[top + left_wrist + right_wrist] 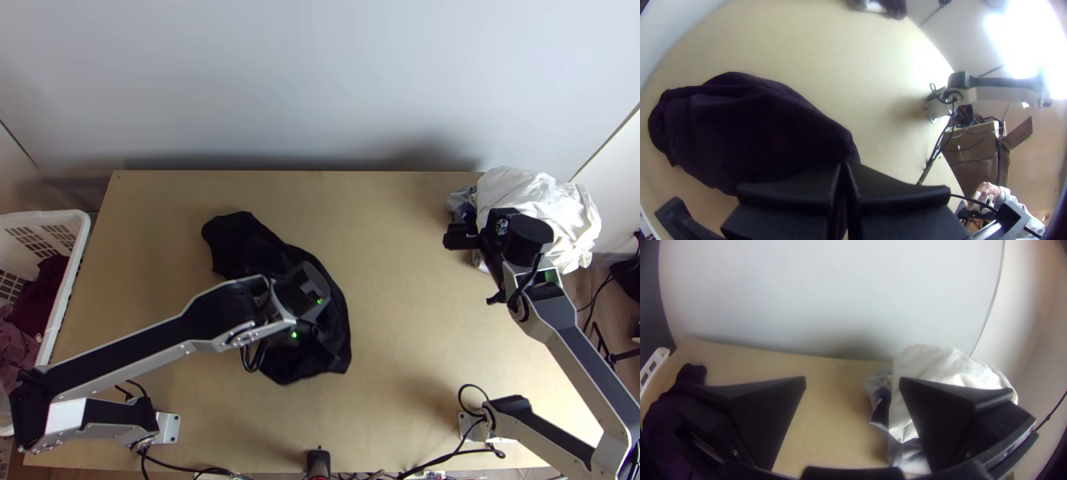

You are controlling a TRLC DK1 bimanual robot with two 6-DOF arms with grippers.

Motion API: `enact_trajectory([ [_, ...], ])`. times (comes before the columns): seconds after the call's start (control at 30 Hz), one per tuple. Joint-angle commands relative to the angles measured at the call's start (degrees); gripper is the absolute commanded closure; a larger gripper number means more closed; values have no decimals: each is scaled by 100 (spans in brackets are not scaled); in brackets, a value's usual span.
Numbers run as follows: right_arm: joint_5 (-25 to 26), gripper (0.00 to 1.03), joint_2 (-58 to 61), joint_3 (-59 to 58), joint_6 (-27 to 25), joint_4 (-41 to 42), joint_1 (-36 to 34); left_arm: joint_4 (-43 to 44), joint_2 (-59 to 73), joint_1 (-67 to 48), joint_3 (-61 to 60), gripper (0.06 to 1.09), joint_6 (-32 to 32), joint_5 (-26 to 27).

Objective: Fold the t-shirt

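Note:
The dark t-shirt lies bunched in a long heap left of the table's middle, slanting down toward the near side. Over its near part is my left gripper, black against the dark cloth. In the left wrist view the left gripper has its fingers pressed together on the edge of the t-shirt. At the table's right side my right gripper stands open beside the white cloth pile. The right wrist view shows the right gripper with nothing between its wide-apart fingers; the t-shirt lies far to its left.
A pile of white and grey cloth sits at the table's far right corner. Left of the table stands a white basket with dark red clothes. Cables run along the near edge. Bare wood lies between the t-shirt and the right arm.

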Motion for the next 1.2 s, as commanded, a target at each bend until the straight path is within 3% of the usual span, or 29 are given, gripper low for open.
enact_trajectory([
  [0.0,9,5,19,-174,98,4,53,55,179,-295,-191,105,-156,451],
  [0.33,0,5,-78,-534,98,153,-35,275,680,-813,64,104,-472,610],
  [0.37,0,5,-104,-587,89,180,-35,266,715,-778,179,90,-463,574],
  [0.43,0,5,-139,-657,80,285,-35,266,742,-716,372,39,-437,486],
  [0.47,0,5,-148,-684,89,303,-35,266,759,-681,451,22,-428,443],
  [0.5,0,5,-139,-710,89,312,-35,266,759,-637,513,18,-419,399],
  [0.63,0,5,-34,-754,98,312,44,266,706,-312,565,12,-446,399],
  [0.8,-18,5,274,-666,133,514,317,266,390,259,513,12,-498,416],
  [1.17,-9,5,2120,582,291,777,1600,-15,-1051,2641,20,12,-200,610],
])
